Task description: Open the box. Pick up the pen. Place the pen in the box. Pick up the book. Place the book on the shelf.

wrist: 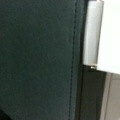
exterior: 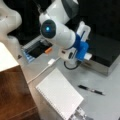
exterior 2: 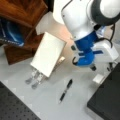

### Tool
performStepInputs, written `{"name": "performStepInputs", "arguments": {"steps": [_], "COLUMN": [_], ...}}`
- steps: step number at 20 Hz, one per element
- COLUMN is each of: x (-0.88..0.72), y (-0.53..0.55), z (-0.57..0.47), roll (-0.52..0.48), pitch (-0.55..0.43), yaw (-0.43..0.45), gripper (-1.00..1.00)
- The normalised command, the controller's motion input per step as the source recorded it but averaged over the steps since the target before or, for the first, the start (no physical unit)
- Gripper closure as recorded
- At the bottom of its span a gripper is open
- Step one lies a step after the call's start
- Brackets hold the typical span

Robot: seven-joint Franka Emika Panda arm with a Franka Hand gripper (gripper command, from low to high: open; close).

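I have the gripper (exterior: pixel 86 56) down at the closed box's (exterior: pixel 105 53) front edge; I cannot tell whether it is open. A slip off the lid is my worry. The pen (exterior: pixel 90 90) lies at six o'clock from it on the table (exterior: pixel 105 105).

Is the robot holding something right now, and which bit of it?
Cannot tell. The gripper sits at the edge of the closed black-lidded box, maybe touching its small white tag. The slim black pen lies untouched.
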Motion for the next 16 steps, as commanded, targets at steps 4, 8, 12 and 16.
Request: {"name": "performStepInputs", "arguments": {"steps": [4,8,12,16], "x": [0.31,0.28,0.25,0.22], "y": [-0.17,-0.13,-0.1,-0.08], "z": [-0.1,-0.08,-0.11,-0.15], "roll": [0.357,0.412,0.349,0.254], "pitch": [0.035,0.029,0.036,0.025], "yaw": [0.089,0.057,0.059,0.088], "gripper": [-1.0,-1.0,-1.0,-1.0]}}
